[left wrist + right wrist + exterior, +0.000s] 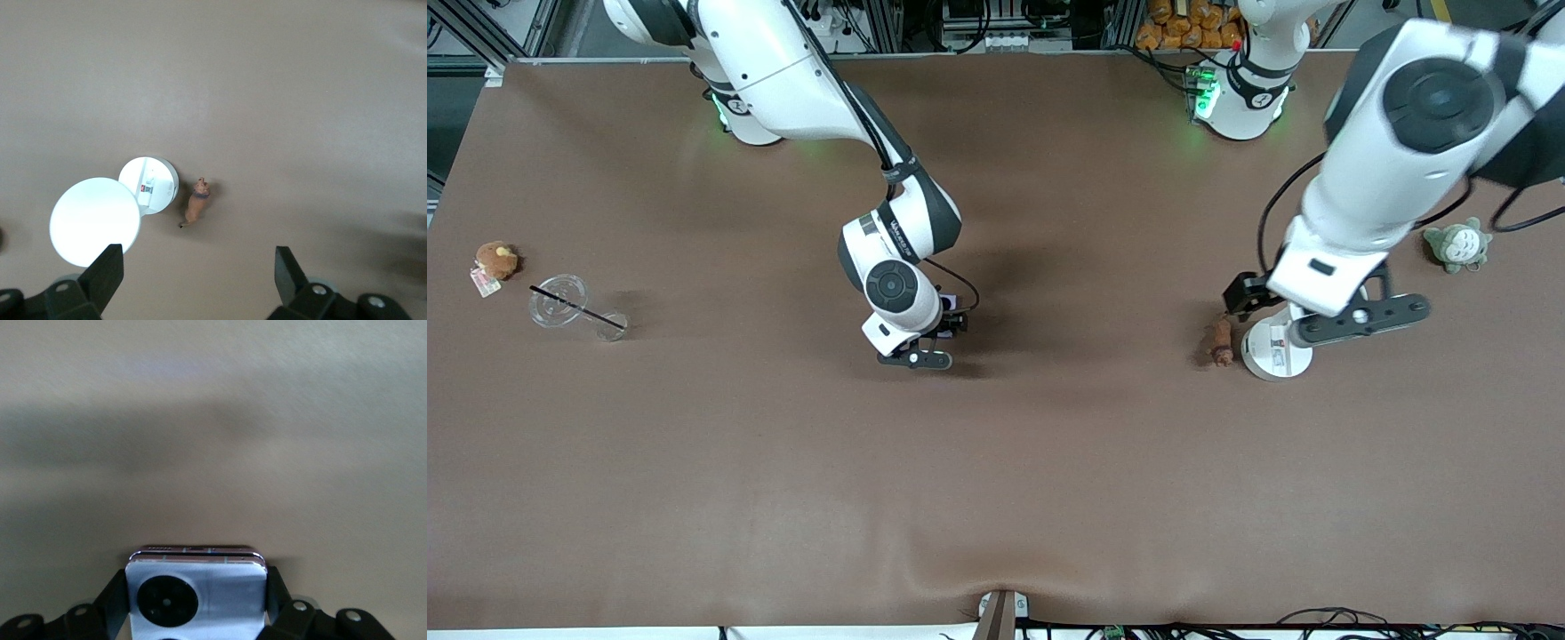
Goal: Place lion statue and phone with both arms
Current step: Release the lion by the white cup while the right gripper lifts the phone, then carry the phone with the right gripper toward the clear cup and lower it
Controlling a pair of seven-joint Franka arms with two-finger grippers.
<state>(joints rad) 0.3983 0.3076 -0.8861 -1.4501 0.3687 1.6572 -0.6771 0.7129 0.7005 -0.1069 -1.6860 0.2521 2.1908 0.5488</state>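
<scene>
While above the lion statue (197,205), left hand (199,267) spread empty; right hand (197,597) gripping phone (195,600).

We see a matt brown tabletop (996,462) that looks like soft cloth or leatherette, faintly rippled near its edge. The small lavender flip phone (200,593) looks like brushed metal with a satin sheen, its black round lens (167,601) glossy. The tiny reddish-brown lion statue (197,203) appears hard and dull. Beside it the white round container (148,185) and lid (95,221) look like smooth, shiny plastic. The clear cup (558,300) looks like glossy transparent plastic. Both plush toys, brown (495,260) and grey-green (1456,244), look fuzzy.
</scene>
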